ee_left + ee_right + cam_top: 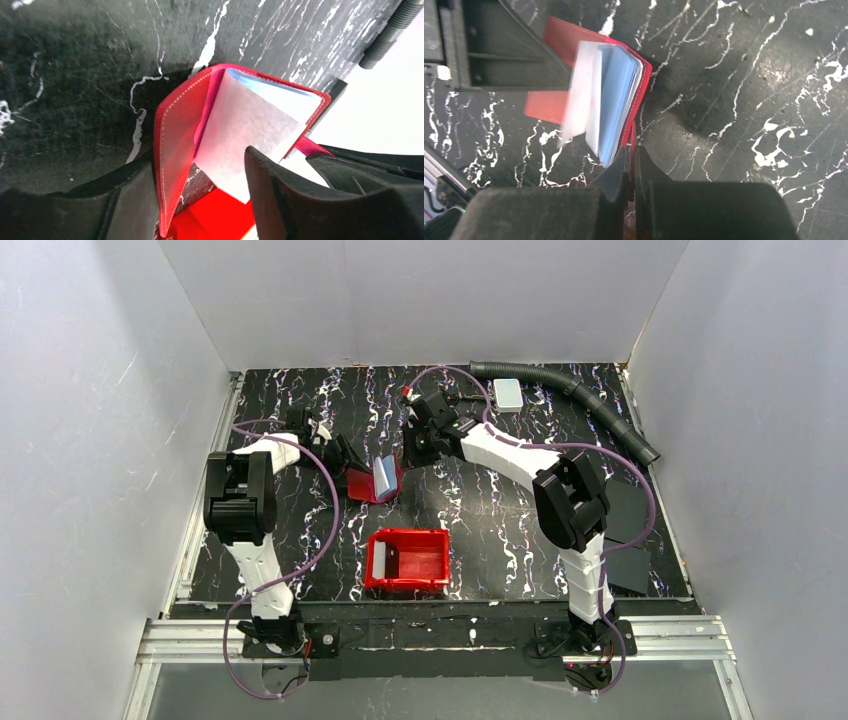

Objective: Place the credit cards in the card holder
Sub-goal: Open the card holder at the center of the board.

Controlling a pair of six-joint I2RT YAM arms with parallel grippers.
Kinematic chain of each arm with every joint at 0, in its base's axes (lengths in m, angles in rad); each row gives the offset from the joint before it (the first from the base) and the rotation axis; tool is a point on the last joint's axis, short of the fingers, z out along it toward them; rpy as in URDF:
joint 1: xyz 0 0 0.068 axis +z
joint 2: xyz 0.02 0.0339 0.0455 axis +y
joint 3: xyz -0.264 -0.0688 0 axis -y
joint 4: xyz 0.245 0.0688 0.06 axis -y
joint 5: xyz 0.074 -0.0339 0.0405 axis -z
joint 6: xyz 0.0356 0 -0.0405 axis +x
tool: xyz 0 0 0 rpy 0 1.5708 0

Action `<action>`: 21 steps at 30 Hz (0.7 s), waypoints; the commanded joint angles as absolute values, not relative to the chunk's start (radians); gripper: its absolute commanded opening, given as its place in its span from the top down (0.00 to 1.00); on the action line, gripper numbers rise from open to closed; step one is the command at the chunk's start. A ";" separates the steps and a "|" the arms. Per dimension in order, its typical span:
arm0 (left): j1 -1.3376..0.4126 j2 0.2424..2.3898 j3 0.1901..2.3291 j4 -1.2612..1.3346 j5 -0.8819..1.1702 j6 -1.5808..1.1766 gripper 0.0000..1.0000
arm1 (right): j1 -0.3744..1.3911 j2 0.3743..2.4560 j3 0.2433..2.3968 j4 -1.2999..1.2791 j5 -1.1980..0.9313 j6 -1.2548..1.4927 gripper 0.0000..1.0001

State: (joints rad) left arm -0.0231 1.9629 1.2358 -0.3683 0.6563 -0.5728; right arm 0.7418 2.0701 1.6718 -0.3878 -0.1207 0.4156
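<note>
Right end effector (631, 165) clamps the card holder (561, 107) between its fingertips, propping it open; left end effector (197, 165), jaws apart, straddles one flap and the white inner sleeves.

Wallet sides: left gripper (354, 470), right gripper (404, 460) crowd the dark red folding wallet (366, 485).
Near middle: bright red plastic bin (372, 562) blocks.
Far right: black corrugated hose (570, 390), white boxy block (508, 393).
Right of bin: open black veined tabletop (485, 535).

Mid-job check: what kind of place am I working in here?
Probably a lab robot test cell: white walls box in a black marbled table, and an aluminium rail at its near edge carries both arm bases.
</note>
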 commanded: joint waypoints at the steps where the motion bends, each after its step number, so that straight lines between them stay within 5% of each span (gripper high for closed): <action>1: -0.006 1.863 1.181 -0.257 0.773 -0.631 0.40 | 0.749 2.036 1.734 -0.362 -0.185 0.429 0.99; 9: -0.006 1.818 1.133 -0.134 0.848 -0.661 0.24 | 0.749 2.053 1.749 -0.301 -0.278 0.490 0.99; 21: -0.061 1.827 1.181 -0.250 0.748 -0.581 0.21 | 0.749 2.070 1.762 -0.264 -0.309 0.520 0.99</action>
State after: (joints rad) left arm -0.0429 1.8675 1.1442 -0.1612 0.7929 -0.6445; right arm 0.7425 2.0701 1.7077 -0.3107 -0.2878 0.5068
